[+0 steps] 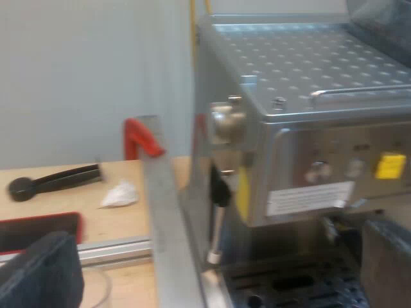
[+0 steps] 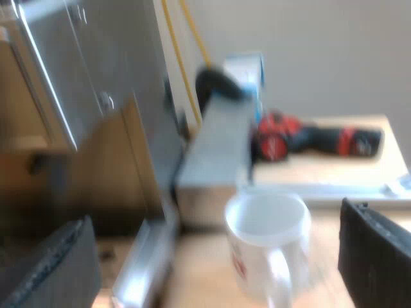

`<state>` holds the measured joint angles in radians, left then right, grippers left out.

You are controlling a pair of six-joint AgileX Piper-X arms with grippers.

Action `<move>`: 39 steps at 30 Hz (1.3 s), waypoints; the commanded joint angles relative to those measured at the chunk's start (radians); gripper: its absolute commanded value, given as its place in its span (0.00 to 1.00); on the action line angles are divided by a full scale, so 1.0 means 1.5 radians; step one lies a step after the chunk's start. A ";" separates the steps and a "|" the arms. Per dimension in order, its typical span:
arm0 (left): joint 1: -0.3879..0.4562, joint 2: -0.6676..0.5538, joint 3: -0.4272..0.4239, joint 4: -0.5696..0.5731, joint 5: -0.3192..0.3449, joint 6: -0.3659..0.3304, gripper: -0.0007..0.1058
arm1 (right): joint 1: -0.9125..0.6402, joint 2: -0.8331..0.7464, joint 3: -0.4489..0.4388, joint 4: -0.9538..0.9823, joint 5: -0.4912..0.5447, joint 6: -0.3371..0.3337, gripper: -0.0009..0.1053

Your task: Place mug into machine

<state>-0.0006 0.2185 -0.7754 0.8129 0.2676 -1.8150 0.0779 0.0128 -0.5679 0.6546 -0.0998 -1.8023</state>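
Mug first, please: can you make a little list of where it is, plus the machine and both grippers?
mug: white, upright on the table, near the espresso machine, not inside yet
right gripper: open, still short of the mug, not touching
left gripper: open, empty, facing the machine's front
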 commanded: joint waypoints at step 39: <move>-0.186 0.008 0.320 -0.138 0.317 0.151 0.86 | 0.001 0.065 0.086 0.146 0.019 -0.079 0.75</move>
<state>-0.2746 0.2286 -0.3036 0.6343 0.7212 -1.5908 0.0789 0.1029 -0.4406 0.8915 -0.0636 -1.9075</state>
